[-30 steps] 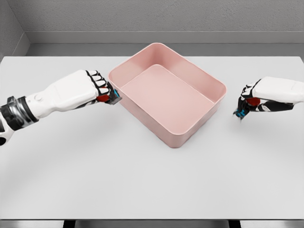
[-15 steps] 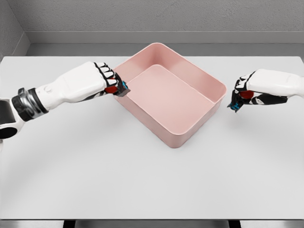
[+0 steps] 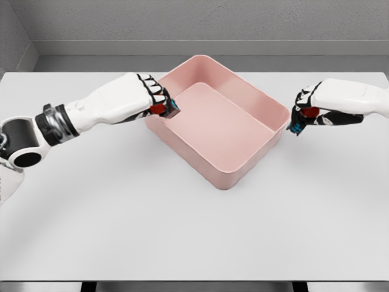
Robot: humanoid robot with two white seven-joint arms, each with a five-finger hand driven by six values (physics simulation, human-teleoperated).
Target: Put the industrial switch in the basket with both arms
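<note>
Now — left hand (image 3: 152, 97) fingers curled around switch (image 3: 168, 110) over basket (image 3: 255, 155) rim | right hand (image 3: 307, 109) clasps second switch (image 3: 297, 126) — no legible writing.

Left hand (image 3: 155, 97): we see it higher and further right than a second ago, now over the near-left rim of the basket (image 3: 252, 167) instead of beside it on the counter.
Left switch (image 3: 168, 109): carried along, now hanging just inside the rim.
Right hand (image 3: 307, 109): we see it raised and closer to the basket's right corner.
Right switch (image 3: 296, 126): lifted with it, still outside the basket.
</note>
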